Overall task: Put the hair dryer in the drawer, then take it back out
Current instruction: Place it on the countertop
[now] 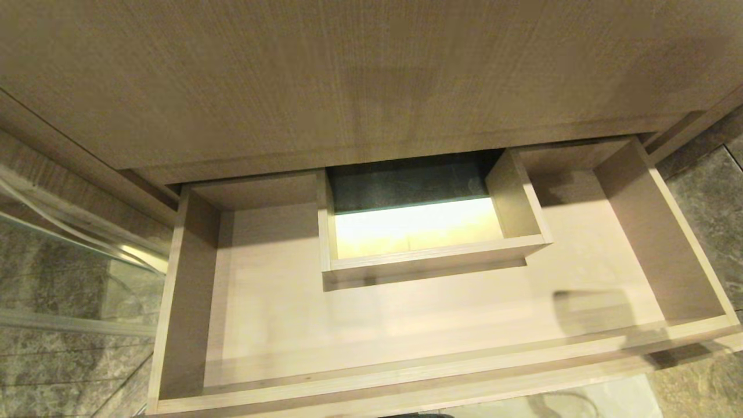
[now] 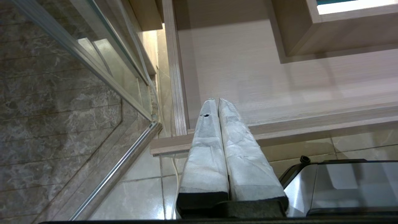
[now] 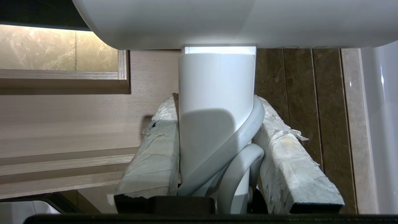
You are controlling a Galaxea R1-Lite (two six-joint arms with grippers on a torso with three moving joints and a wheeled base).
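The drawer (image 1: 406,377) stands pulled out below me in the head view, with nothing lying on its light-wood floor. Neither gripper shows there, and only a dark shadow falls on the right part of the floor. In the right wrist view my right gripper (image 3: 216,101) is shut on the straight handle of the white hair dryer (image 3: 214,77). Its barrel crosses just beyond the fingertips. A loop of white cord (image 3: 245,137) is pinched against the handle. The dryer hangs over the drawer's right end (image 3: 77,118). My left gripper (image 2: 217,102) is shut and empty, near the drawer's front left corner (image 2: 174,143).
A boxed cut-out (image 1: 429,255) rises at the drawer's mid-back. The taller wood panel (image 1: 348,75) overhangs the back. A glass door with a metal rail (image 2: 118,168) stands close on the left, over grey tiled floor. A white rounded fixture (image 3: 379,124) lies to the right.
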